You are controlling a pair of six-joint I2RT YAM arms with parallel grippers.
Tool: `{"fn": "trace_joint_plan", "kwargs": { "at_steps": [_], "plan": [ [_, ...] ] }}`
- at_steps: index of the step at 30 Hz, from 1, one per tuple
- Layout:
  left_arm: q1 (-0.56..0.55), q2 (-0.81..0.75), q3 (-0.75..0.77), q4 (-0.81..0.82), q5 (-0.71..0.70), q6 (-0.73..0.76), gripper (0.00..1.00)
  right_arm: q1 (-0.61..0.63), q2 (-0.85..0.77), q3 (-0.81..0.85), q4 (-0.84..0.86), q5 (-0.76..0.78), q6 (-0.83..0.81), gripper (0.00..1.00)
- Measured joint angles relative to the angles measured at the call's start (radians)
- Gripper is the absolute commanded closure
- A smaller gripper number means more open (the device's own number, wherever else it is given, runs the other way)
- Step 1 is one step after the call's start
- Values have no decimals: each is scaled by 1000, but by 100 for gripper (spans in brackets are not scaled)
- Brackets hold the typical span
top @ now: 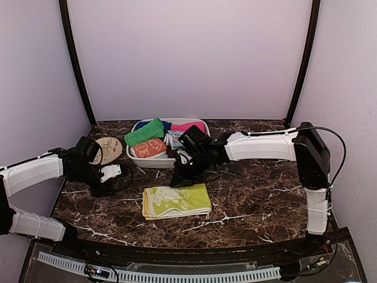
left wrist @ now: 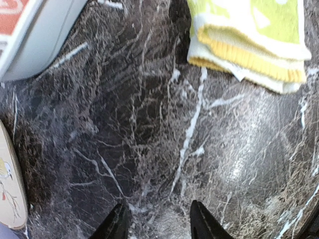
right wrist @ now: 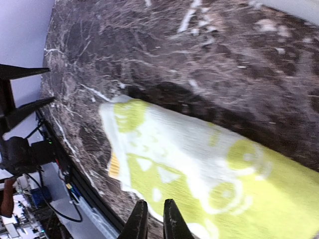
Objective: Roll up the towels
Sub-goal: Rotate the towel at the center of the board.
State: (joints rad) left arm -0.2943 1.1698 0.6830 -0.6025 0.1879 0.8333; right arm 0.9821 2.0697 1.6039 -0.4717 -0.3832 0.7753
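The cream-white towel (top: 177, 201) with yellow-green shapes lies folded flat on the marble table, front centre. It also shows in the left wrist view as the towel (left wrist: 249, 40) and in the right wrist view as the towel (right wrist: 209, 169). The bright green towel (top: 144, 132) lies in the white basket (top: 154, 163) at the back. My right gripper (top: 178, 178) hovers over the middle of the printed towel's far edge; the gripper (right wrist: 153, 224) has its fingers only a narrow gap apart and holds nothing. My left gripper (top: 113, 174) is left of that towel; the gripper (left wrist: 159, 224) stands open over bare marble.
The basket also holds an orange patterned cloth (top: 148, 148), a pink cloth (top: 189, 126) and a blue cloth (top: 166, 125). A beige round disc (top: 108, 150) with a drawn face lies left of the basket. The table's front edge runs just below the printed towel.
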Motion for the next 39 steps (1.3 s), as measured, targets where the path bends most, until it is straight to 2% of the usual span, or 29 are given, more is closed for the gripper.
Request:
{"fn": "trace_joint_plan", "kwargs": {
  "at_steps": [5,9,13,18,27,32,39],
  "plan": [
    [-30,57,138,-15,89,-29,60,-101,-110,-198,3,65,-71,97],
    [-156,122,205,-7,115,-50,60,-140,-110,-307,4,105,-105,100],
    [-281,228,241,-6,130,-69,66,-138,-107,-349,31,119,-114,100],
    [-373,399,322,10,138,-105,69,-138,-124,-393,92,127,-113,100],
    [-441,481,254,89,72,-123,74,-138,-217,-550,206,143,-109,100],
    [-444,481,225,162,2,-115,69,-124,-275,-643,258,146,-93,100],
    [-444,476,223,229,-112,-93,53,-45,-324,-695,264,164,-65,100]
  ]
}}
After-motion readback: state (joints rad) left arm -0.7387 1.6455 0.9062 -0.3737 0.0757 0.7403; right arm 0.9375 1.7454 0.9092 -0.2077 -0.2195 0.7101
